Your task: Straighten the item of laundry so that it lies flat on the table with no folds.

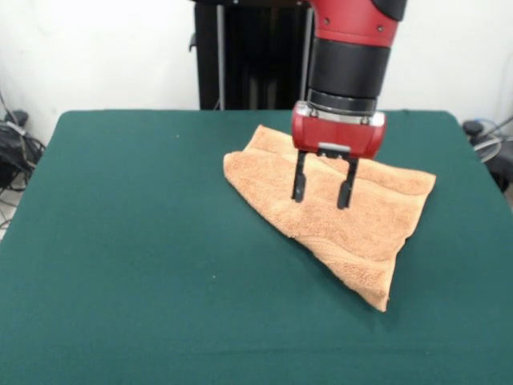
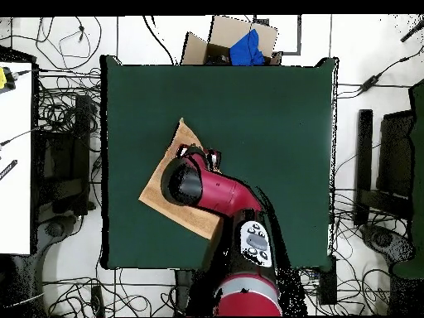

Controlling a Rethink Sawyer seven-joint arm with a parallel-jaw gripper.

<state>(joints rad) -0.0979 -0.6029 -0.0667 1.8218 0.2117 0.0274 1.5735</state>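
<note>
Towel (image 1: 353, 216) folded on table (image 1: 144, 241) | tool (image 1: 323, 192) spread above it | arm hides part overhead

Claw (image 1: 323, 193) spread wide, tips well above folded orange towel (image 1: 353, 228) on green table (image 1: 144, 241).

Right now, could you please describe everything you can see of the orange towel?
The towel looks like light orange-tan terry cloth, folded over itself into a rough triangle rather than spread flat, with soft ridges across it. It lies on the green table, toward the side right of centre in the front view. The open tool hangs over its upper part; it is not touching.
</note>
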